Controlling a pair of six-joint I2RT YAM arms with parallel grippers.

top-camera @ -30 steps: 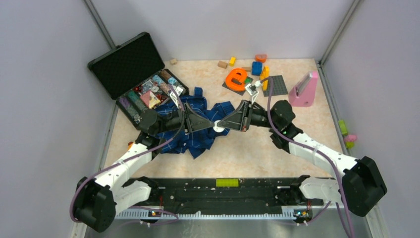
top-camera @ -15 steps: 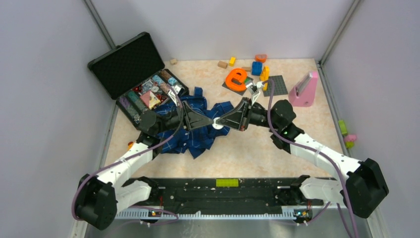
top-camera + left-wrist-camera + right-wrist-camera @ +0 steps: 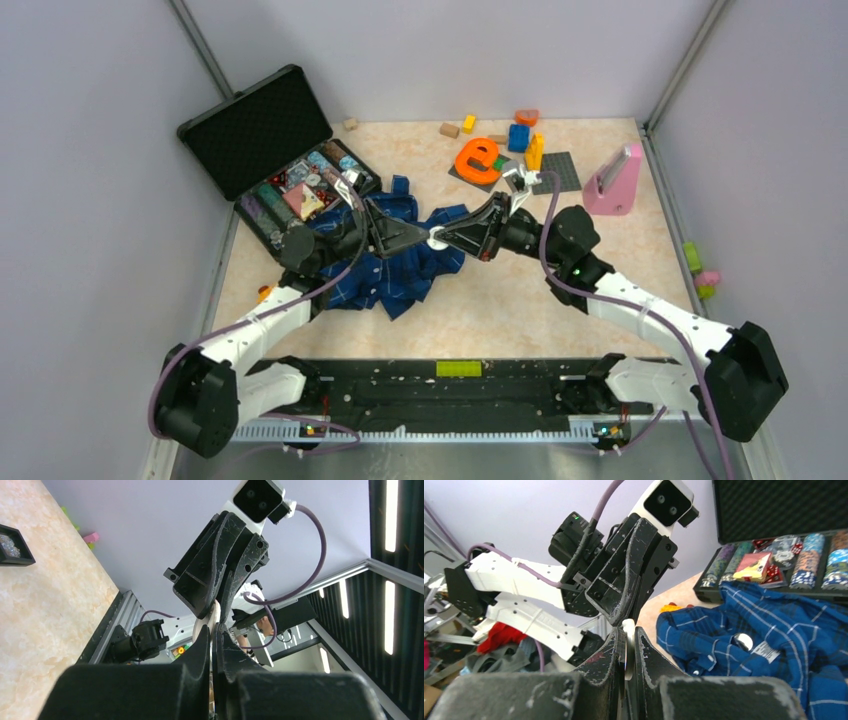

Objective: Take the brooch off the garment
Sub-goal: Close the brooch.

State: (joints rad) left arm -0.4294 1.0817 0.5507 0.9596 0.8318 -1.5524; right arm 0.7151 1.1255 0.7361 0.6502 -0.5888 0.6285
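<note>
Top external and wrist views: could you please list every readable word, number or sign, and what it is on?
"e": the orange toy itself looks shaped like this letter.
White label on the garment: print too small to read.
Chips in the case: no legible marks.

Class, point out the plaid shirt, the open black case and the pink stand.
plaid shirt [image 3: 396,284], top view, near fold
black case [image 3: 258,125], top view, foam-lined lid
pink stand [image 3: 612,182], top view, sloping side
</note>
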